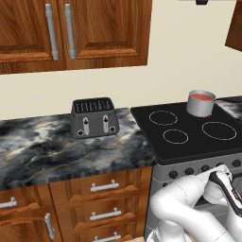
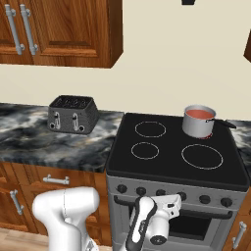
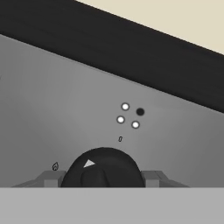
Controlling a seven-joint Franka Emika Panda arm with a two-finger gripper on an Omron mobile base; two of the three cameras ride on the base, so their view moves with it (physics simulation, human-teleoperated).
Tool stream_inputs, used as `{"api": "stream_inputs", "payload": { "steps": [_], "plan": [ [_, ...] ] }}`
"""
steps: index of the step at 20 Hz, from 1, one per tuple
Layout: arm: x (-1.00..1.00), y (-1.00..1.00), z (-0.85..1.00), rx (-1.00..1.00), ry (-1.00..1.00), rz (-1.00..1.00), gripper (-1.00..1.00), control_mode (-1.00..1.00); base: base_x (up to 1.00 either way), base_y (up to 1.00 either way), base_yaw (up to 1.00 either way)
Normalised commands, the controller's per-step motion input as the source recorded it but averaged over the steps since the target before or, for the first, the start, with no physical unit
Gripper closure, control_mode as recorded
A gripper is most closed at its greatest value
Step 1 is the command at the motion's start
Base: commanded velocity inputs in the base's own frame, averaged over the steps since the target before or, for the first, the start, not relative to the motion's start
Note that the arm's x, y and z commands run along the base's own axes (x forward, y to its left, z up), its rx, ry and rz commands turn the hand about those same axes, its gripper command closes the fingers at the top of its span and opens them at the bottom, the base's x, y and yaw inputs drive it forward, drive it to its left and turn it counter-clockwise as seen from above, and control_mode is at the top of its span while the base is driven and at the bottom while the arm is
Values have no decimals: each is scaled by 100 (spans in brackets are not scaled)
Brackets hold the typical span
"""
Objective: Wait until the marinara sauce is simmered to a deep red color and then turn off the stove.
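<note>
Black knob (image 3: 104,168) sits dead centre between the closed-in fingers, gripper (image 3: 104,177) clamped on it at the stove (image 2: 147,188) front panel. Marinara sauce (image 2: 198,113) is up on the rear right burner, orange-red, in its saucepan (image 2: 197,125).

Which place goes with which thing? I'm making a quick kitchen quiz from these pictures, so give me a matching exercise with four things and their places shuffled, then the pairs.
Things:
1. saucepan of marinara sauce
2. toaster
3. gripper
4. wooden cabinets

Places:
A. on the marble counter left of the stove
B. on the wall above the counter
C. on the back right burner
D. at a black knob on the stove's grey front

Pairs: 1-C, 2-A, 3-D, 4-B
</note>
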Motion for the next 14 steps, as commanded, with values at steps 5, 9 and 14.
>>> {"api": "stream_inputs", "payload": {
  "steps": [5, 9, 14],
  "plan": [
    [0, 0, 0, 0, 0, 0, 100, -100, 0, 0, 0],
    [0, 0, 0, 0, 0, 0, 100, -100, 0, 0, 0],
    [0, 0, 0, 0, 0, 0, 100, -100, 0, 0, 0]
  ]
}}
